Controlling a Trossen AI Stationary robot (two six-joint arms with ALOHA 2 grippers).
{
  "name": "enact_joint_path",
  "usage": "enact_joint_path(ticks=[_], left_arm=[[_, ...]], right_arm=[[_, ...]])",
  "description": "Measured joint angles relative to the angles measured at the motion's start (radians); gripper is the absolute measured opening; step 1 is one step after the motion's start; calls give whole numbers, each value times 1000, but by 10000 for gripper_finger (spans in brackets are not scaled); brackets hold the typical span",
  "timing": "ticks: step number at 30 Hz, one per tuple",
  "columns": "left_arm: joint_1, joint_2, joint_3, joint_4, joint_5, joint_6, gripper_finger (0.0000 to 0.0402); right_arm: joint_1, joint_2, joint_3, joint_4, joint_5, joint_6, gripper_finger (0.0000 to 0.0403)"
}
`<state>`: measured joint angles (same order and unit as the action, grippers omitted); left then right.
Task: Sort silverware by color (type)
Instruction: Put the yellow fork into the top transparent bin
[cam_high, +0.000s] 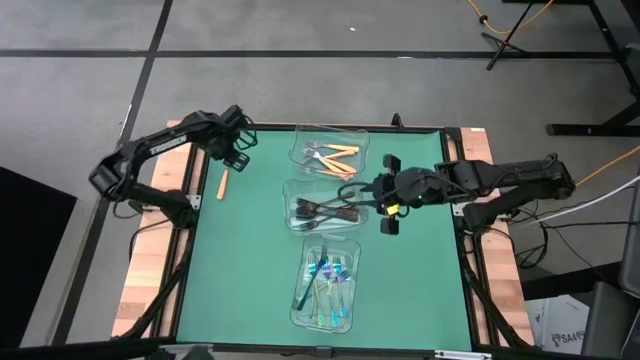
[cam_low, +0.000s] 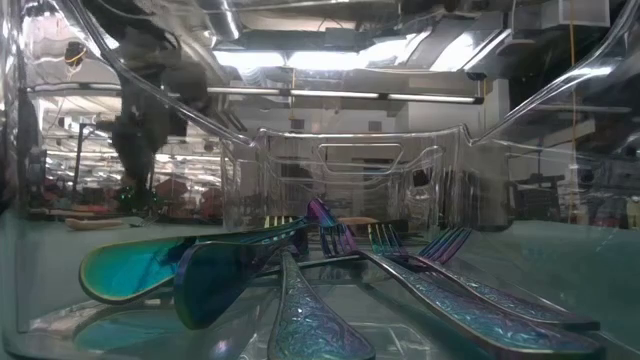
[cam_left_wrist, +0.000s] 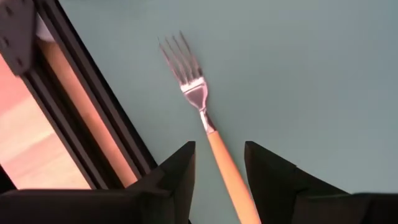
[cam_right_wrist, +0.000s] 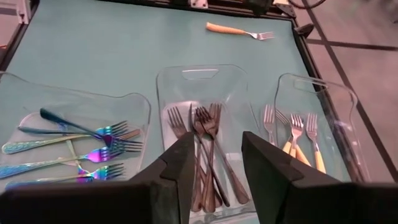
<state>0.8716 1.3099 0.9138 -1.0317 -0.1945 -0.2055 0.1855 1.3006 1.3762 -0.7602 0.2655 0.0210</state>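
Orange-handled fork (cam_left_wrist: 214, 140) below open left gripper (cam_left_wrist: 219, 171) fingers

A flat green-topped table (cam_high: 250, 280) carries three clear rectangular plastic containers (cam_high: 327, 152) in a row and, near its left edge, one orange-handled silver fork (cam_high: 222, 184).

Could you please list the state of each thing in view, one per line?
Orange-handled fork: lying loose on the mat, outside any container.
Left hand: open, above that fork.
Right hand: open, empty, above the dark forks.
Orange-fork container: holds several forks.
Iridescent forks: in their container.
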Motion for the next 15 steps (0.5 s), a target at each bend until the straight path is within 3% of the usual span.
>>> enact_joint_path(ticks=[15], left_arm=[[91, 245, 0, 50, 11, -3, 125]], right_arm=[[-29, 0, 0, -7, -59, 0, 122]])
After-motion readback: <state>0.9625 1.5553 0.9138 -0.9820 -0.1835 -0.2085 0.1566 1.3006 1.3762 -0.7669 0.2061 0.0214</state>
